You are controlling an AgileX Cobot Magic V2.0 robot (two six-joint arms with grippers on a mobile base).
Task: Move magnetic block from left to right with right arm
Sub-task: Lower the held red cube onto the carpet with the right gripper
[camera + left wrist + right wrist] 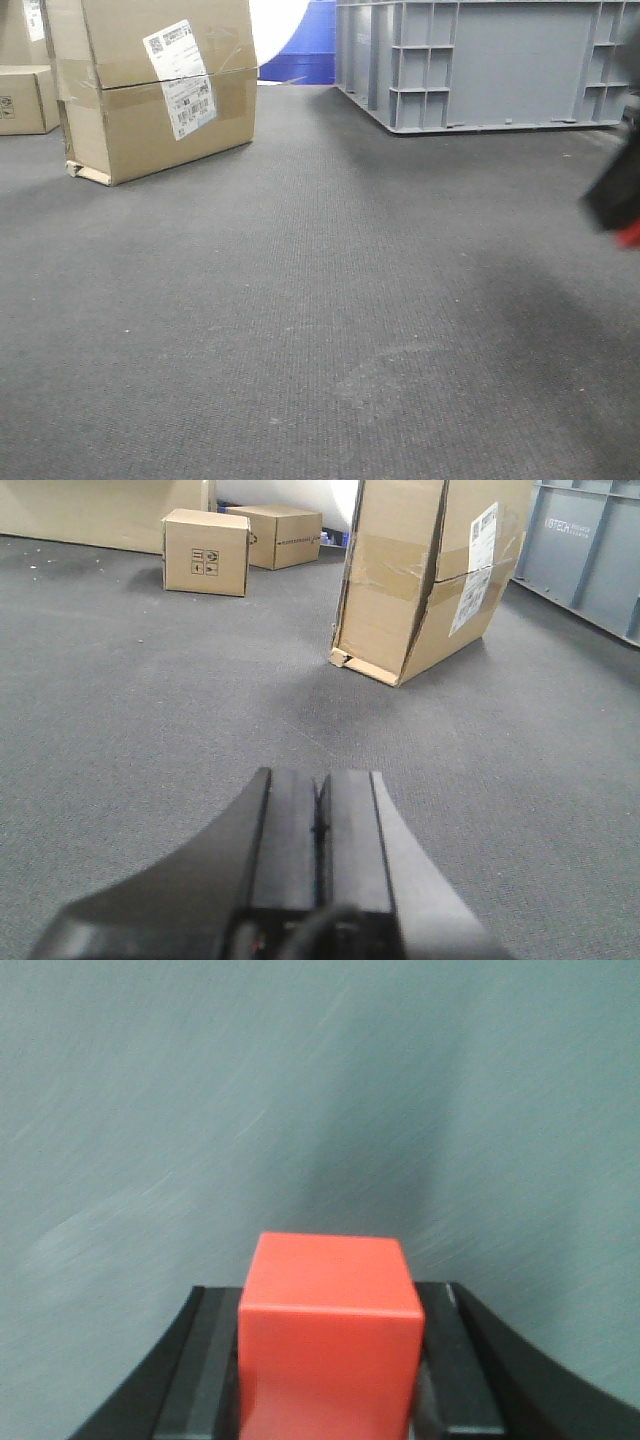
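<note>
Two black jaws of the right gripper (330,1380) are clamped on the magnetic block (330,1345), which is held clear of the grey carpet (300,320); in the front view only a red sliver of it is seen at the far right edge. The block is judged to be in carry toward the right. The grip is best kept firm and level, the block lowered flat onto the carpet, and the jaws parted only once it is seated. The left gripper (318,830) is idle, its jaws pressed together. The grey crate (480,60) is seen from outside only, so its contents cannot be told; the cardboard box (150,90) is taped closed.
</note>
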